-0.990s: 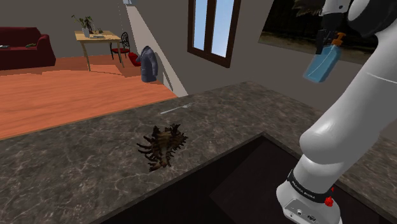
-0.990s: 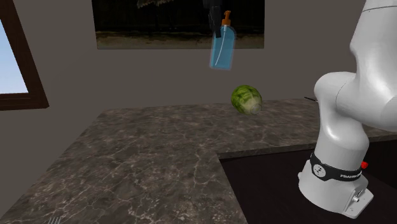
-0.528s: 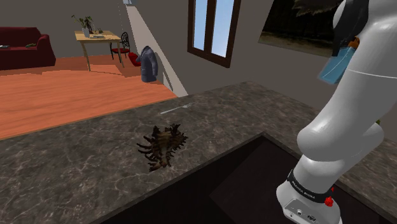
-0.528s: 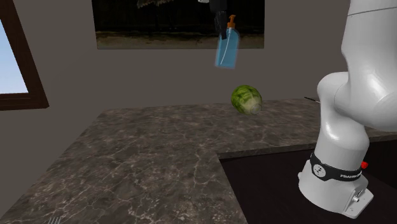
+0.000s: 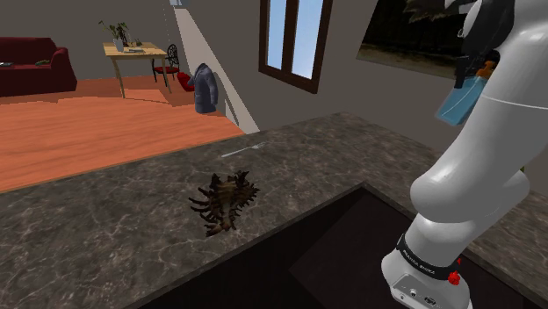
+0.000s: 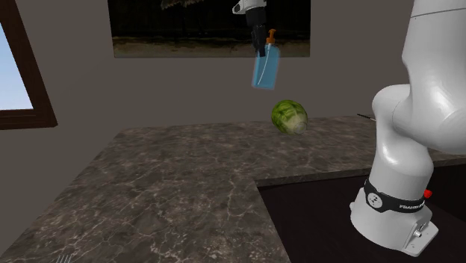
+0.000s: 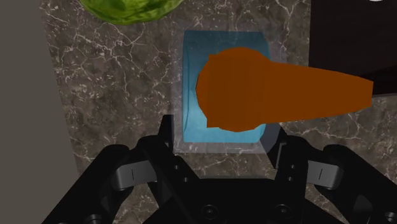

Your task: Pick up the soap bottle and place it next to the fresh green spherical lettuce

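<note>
A translucent blue soap bottle [image 6: 266, 69] with an orange pump top hangs high in the air, clasped by my black gripper [image 6: 261, 41]. In the second exterior view it hangs above and slightly left of the green round lettuce [image 6: 290, 117], which rests on the dark marble counter [image 6: 187, 164] near the wall. Looking down from the wrist, the bottle [image 7: 222, 89] sits between my gripper [image 7: 222, 143] fingers, with its orange pump pointing sideways and the lettuce [image 7: 130, 9] beyond it. From the shoulder camera the bottle [image 5: 460, 95] peeks out beside the white arm.
A dark spiky shell-like object [image 5: 226, 202] lies on the counter near the black sink recess [image 5: 307, 263]. The white arm base [image 6: 392, 202] stands at the counter's right. A picture [image 6: 187, 26] hangs on the wall behind, and a window [image 5: 294, 39] is nearby.
The gripper carried the bottle rightward in the second exterior view, towards the spot above the lettuce, then slightly lower. In the shoulder view it slid partly behind the arm.
</note>
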Tool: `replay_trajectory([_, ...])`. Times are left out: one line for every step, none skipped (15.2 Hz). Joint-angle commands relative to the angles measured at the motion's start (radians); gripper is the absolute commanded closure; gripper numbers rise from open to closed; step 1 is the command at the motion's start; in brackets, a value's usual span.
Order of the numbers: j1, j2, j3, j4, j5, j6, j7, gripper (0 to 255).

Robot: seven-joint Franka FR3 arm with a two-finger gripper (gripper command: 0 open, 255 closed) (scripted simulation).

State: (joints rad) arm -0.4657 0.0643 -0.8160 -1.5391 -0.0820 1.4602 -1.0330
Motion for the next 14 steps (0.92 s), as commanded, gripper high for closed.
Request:
replay_trajectory([0.004,-0.009,0.003,-0.036,-0.006,0.029,0.009,255])
replay_trajectory([0.006,-0.014,0.003,-0.053,-0.009,0.043,0.013,255])
replay_trajectory([0.007,-0.017,0.004,-0.070,-0.011,0.057,0.016,255])
replay_trajectory([0.008,-0.021,0.005,-0.086,-0.013,0.071,0.019,255])
replay_trajectory([0.009,-0.024,0.005,-0.102,-0.015,0.084,0.022,255])
replay_trajectory([0.010,-0.026,0.006,-0.118,-0.017,0.098,0.025,255])
replay_trajectory([0.010,-0.029,0.006,-0.133,-0.019,0.112,0.027,255])
replay_trajectory([0.011,-0.031,0.007,-0.148,-0.020,0.125,0.030,255])
replay_trajectory([0.011,-0.032,0.007,-0.163,-0.021,0.139,0.032,255])
replay_trajectory([0.012,-0.033,0.007,-0.178,-0.022,0.152,0.034,255])
replay_trajectory([0.012,-0.034,0.007,-0.192,-0.022,0.166,0.036,255])
replay_trajectory([0.012,-0.035,0.007,-0.206,-0.023,0.179,0.038,255])
replay_trajectory([0.012,-0.035,0.007,-0.219,-0.023,0.193,0.039,255])
replay_trajectory([0.012,-0.035,0.007,-0.233,-0.023,0.206,0.041,255])
